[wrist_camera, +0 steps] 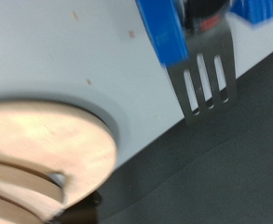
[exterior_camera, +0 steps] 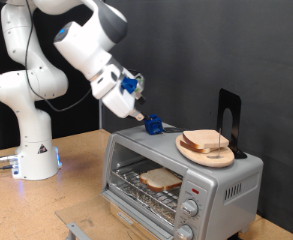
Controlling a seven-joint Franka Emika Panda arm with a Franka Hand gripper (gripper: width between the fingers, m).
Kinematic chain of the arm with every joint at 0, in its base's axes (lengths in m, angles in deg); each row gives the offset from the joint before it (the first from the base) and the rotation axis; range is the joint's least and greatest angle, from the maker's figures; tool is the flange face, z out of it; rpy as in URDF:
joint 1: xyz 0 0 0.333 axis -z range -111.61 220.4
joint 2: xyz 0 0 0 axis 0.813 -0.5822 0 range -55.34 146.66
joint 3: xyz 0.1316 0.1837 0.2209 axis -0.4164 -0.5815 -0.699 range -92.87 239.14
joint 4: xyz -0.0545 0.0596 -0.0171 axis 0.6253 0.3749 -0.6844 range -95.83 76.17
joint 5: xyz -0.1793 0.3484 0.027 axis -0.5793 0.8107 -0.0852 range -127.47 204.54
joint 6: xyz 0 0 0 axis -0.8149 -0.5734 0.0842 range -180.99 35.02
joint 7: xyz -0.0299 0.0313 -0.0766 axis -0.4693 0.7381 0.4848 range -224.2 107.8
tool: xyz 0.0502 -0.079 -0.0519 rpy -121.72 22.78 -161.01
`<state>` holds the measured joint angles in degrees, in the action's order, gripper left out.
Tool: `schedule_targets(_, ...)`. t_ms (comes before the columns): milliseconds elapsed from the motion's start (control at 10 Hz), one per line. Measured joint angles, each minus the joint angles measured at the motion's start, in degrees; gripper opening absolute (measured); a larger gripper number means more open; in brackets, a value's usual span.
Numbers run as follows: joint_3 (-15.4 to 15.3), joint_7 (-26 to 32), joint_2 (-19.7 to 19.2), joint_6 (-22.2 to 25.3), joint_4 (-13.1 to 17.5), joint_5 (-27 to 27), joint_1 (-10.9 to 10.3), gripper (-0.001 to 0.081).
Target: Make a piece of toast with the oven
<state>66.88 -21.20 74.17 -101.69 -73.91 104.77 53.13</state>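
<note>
A: Start at the exterior view's left. Where is your pincer (exterior_camera: 136, 112)?

B: You have it hanging above the oven (exterior_camera: 181, 180), off the roof's left end. The wrist view shows blue pieces (wrist_camera: 164, 33) with a slotted metal spatula blade (wrist_camera: 206, 79) jutting out between them, but the pincer isn't clamped on that tool; how wide the fingers stand, I cannot tell exactly.

A: And the piece of toast (exterior_camera: 161, 180)?

B: It lies on the wire rack (exterior_camera: 146, 185) inside the oven, below your pincer and a little to its right. The door (exterior_camera: 136, 208) hangs open in front.

A: How will it handle?

B: I judge it light, soft and crumbly. You would do better to slide the blade flat under it than to pinch its crust.

A: Further right?

B: A wooden plate (exterior_camera: 208, 155) of piled bread slices (exterior_camera: 204, 141) sits on the oven's roof, right of the pincer and close to the blade.
</note>
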Motion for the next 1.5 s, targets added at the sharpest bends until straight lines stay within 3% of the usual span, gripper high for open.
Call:
schedule_targets(300,6.29,1.13,1.09,6.78,-1.60,-4.34,4.05,0.0808)
schedule_targets(700,16.03,8.51,2.09,21.88,-1.74,-12.54,8.53,0.0808)
schedule_targets(900,18.59,9.51,3.57,24.32,-1.97,-14.48,10.33,0.0808)
schedule_targets(1200,18.82,9.54,5.76,22.28,-3.61,-14.58,11.39,0.0808)
schedule_targets(1400,20.96,-0.17,4.53,31.07,-2.41,-13.76,11.51,0.0808)
schedule_targets(1500,22.17,-5.51,3.46,32.58,-1.84,-12.05,11.78,0.0808)
